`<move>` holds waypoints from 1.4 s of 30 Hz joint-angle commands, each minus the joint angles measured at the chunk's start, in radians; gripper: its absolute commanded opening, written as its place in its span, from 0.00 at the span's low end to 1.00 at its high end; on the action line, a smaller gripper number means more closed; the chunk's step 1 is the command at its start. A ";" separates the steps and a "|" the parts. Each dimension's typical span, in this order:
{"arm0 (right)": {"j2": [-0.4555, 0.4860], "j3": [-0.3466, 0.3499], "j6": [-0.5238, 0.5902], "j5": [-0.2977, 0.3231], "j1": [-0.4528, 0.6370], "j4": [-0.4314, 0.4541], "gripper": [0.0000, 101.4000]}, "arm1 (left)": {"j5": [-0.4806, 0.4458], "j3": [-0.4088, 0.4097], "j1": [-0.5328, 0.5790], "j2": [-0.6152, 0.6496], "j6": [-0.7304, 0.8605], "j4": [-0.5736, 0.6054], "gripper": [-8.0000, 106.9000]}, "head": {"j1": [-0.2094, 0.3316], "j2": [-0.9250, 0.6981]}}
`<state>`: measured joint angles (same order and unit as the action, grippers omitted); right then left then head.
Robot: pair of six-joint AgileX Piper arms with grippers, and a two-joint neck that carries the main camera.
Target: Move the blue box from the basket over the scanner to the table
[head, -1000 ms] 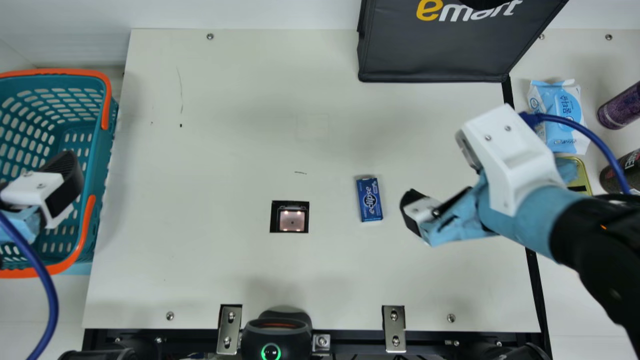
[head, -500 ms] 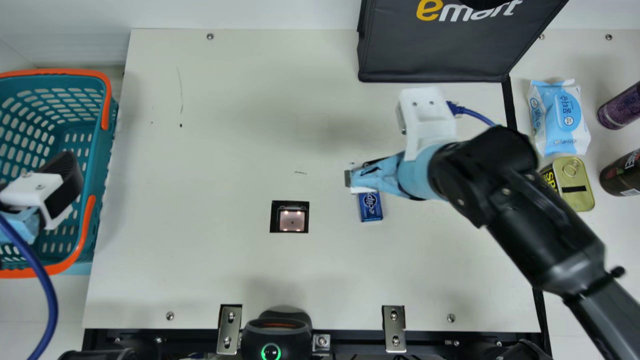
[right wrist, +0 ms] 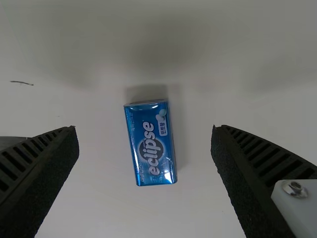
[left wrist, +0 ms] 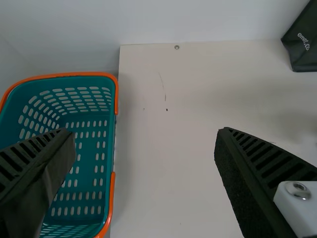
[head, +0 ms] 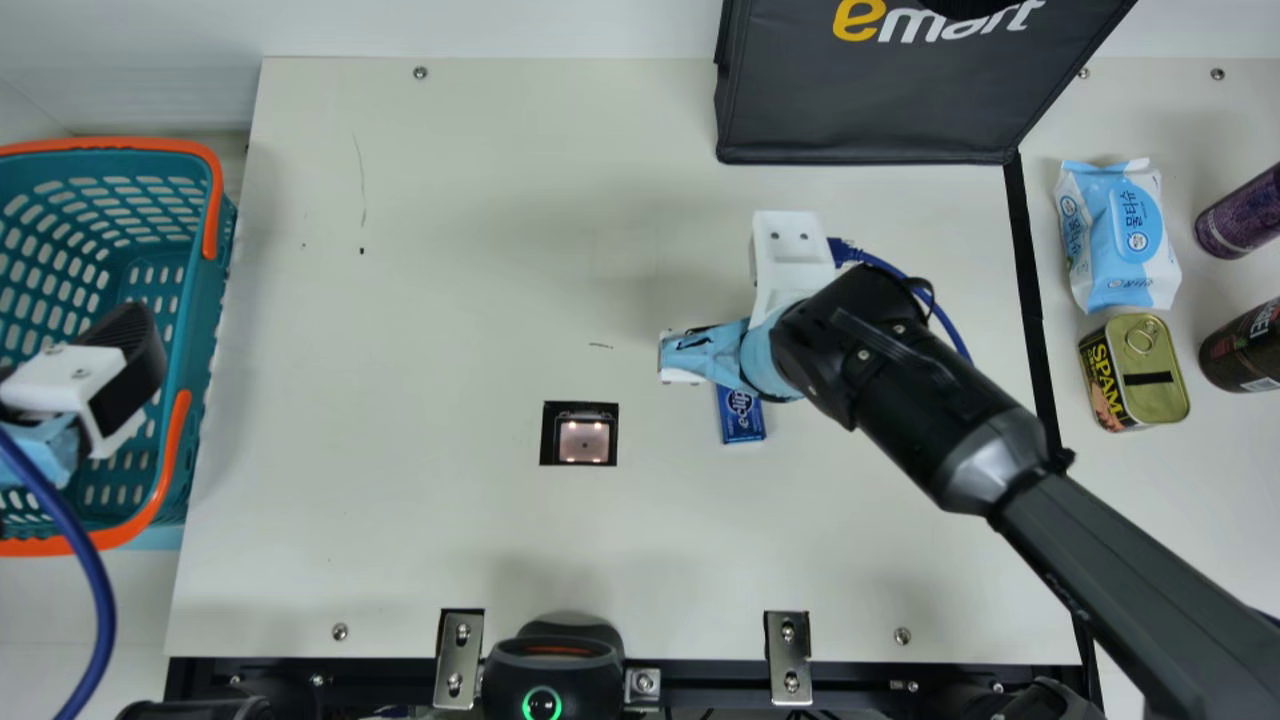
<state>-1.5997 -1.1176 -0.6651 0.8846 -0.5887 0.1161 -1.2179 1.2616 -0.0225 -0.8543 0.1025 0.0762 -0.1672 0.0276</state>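
In the main view the blue box [head: 741, 417] lies flat on the table [head: 430, 520], right of the lit scanner window [head: 583, 434]. My right gripper [head: 690, 357] is above the box's far end and hides it there. The right wrist view has the whole blue box [right wrist: 151, 144] between the spread fingers of my right gripper [right wrist: 145, 141], touching neither. My left gripper [head: 125, 380] hangs over the teal basket [head: 205, 340]. In the left wrist view my left gripper [left wrist: 143, 148] is open, partly over the basket [left wrist: 110, 134], with nothing between its fingers.
A black bag [head: 870, 110] stands at the back. On the right are a wipes pack [head: 1120, 235], a golden-lidded can [head: 1135, 372] and two dark cylindrical containers. A black device with a green ring [head: 550, 670] and metal brackets line the front edge.
My right arm has swung in leftward from the right side, and its gripper has come over the far part of the blue box. The box and my left arm have kept still.
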 commanded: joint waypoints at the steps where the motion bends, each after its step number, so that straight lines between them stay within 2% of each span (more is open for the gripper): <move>1: -0.019 0.013 -0.008 -0.028 -0.004 0.002 0.94 | 0.000 0.000 0.000 0.000 0.000 0.000 0.85 | 0.029 0.000; 11: -0.086 0.049 -0.042 -0.110 -0.018 0.016 0.94 | 0.000 0.000 0.000 0.000 0.000 0.000 0.85 | 0.029 0.000; 32: -0.131 0.064 -0.090 -0.127 -0.020 0.067 0.94 | 0.000 0.000 0.000 0.000 0.000 0.000 0.85 | 0.029 0.000; 42: -0.131 0.073 -0.099 -0.125 -0.023 0.082 0.28 | 0.000 0.000 0.000 0.000 0.000 0.000 0.85 | 0.029 0.000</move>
<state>-1.7315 -1.0459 -0.7643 0.7545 -0.6093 0.1984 -1.2179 1.2616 -0.0225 -0.8543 0.1025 0.0762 -0.1672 0.0276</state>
